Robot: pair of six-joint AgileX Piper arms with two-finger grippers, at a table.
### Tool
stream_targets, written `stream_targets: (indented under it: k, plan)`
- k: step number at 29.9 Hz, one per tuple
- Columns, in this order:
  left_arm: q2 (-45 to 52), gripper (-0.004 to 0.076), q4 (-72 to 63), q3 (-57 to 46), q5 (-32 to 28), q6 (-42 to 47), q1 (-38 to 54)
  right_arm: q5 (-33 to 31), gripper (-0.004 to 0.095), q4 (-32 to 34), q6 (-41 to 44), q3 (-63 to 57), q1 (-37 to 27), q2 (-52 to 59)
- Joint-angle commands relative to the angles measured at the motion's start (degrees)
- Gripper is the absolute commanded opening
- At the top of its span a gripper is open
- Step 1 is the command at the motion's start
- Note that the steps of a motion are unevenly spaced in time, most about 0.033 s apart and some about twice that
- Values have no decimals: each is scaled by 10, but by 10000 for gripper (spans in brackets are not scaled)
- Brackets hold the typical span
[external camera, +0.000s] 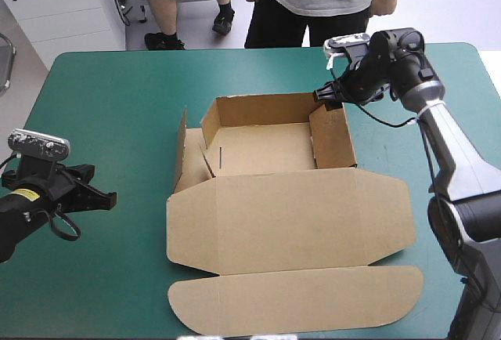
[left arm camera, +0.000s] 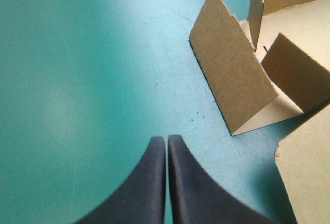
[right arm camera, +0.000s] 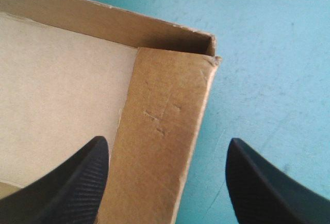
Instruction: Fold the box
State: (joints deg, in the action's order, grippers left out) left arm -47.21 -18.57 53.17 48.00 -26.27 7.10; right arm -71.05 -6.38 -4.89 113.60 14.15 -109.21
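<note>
We are tucking the right wall (external camera: 335, 136) of the box (external camera: 282, 207), right gripper (right arm camera: 167, 140) spread astride it. Left gripper (left arm camera: 166, 139), pinched together, is hovering; the left flap (left arm camera: 232, 79) is probably coming next.

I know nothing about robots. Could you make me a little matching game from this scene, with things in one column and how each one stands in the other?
1. left gripper
2. right gripper
3. lid
4. left side flap

A. lies flat
B. open, one finger on each side of the box's right wall
C. shut, over bare teal-green cover
D. stands tilted outward

Pairs: 1-C, 2-B, 3-A, 4-D
</note>
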Motion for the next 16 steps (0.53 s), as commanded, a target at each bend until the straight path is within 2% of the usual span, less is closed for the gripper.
stream_targets:
  k: [1, 11, 16]
  plan:
    - [3, -8, -20, 14, -35, -1, -4, -8, 611, 3, 0, 20, -2, 77]
    - [3, -8, -22, 14, -35, -3, -4, -8, 611, 35, 2, 16, -2, 218]
    - [0, -8, -24, 14, -46, -3, -4, -8, 611, 35, 6, -35, -2, 265]
